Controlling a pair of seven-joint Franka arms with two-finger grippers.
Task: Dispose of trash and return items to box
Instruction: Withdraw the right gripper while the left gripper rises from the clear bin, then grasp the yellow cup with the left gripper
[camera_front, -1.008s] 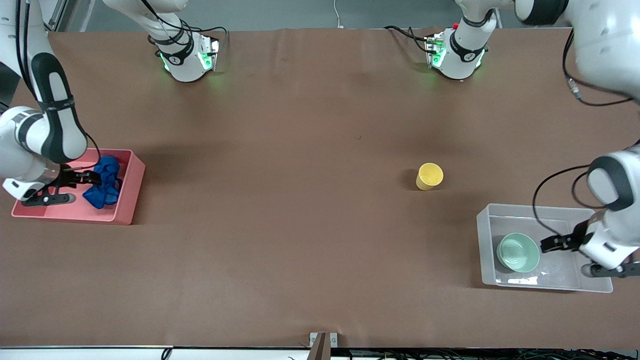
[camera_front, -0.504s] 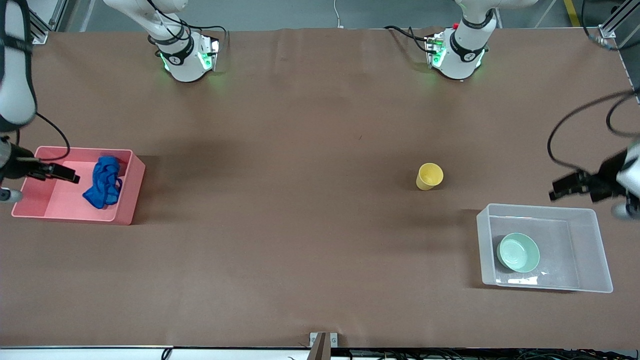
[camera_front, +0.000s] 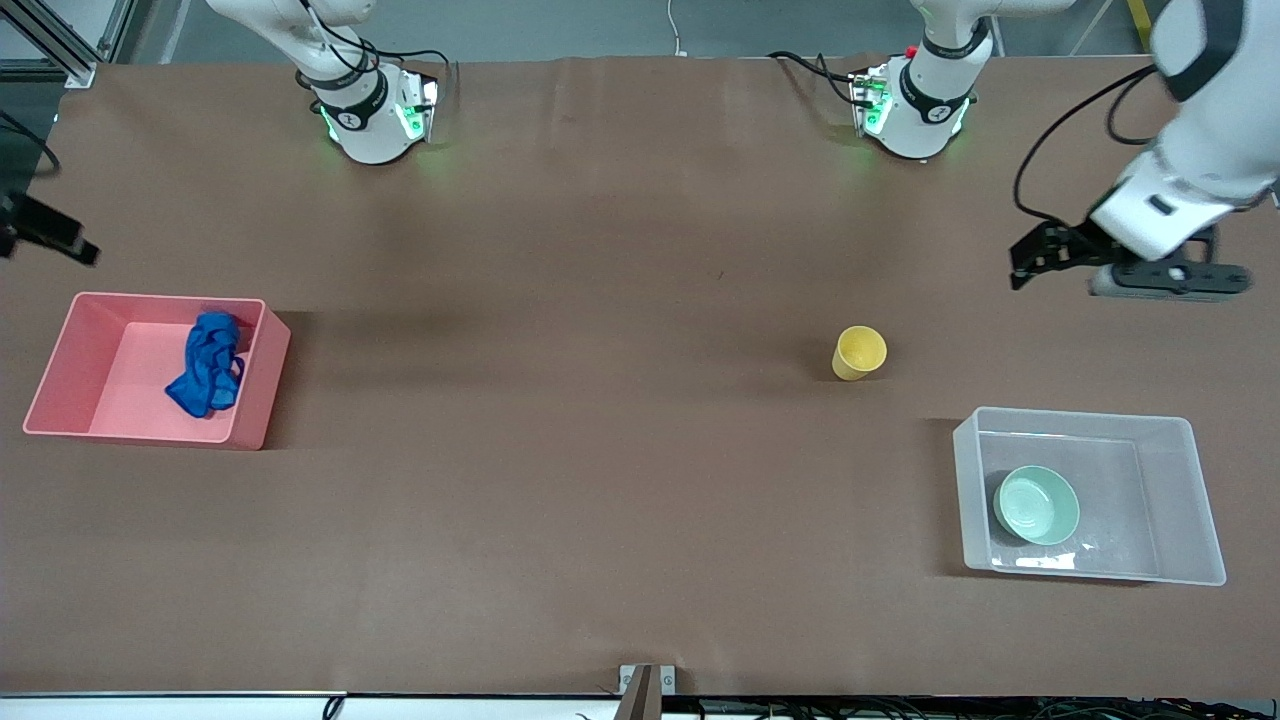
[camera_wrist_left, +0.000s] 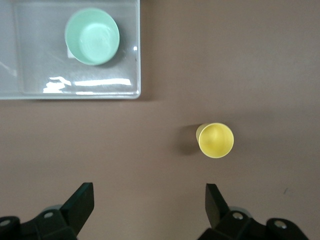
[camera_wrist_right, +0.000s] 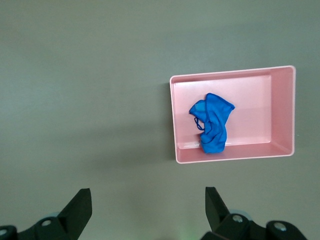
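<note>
Rag (camera_front: 206, 364) in pink bin (camera_front: 255, 400), bowl (camera_front: 1037, 505) in clear box (camera_front: 1090, 572). Cup (camera_front: 859, 353) upright, just ahead of left gripper (camera_front: 1030, 262), fingers apart, empty. We centre over cup, drop straight, pinch wall. Right gripper (camera_wrist_right: 145, 207) open above bin, waits.

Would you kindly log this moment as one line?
rag in pink bin | bowl in clear box | cup on table | both hands open

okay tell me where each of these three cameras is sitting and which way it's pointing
Front view: high across the table, facing both bases; left gripper and right gripper up in the air, open.
Left wrist view: looks down on yellow cup, bowl, clear bin; own fingertips show.
Right wrist view: looks down on blue rag in pink bin.
Each wrist view shares its things with the front view.
</note>
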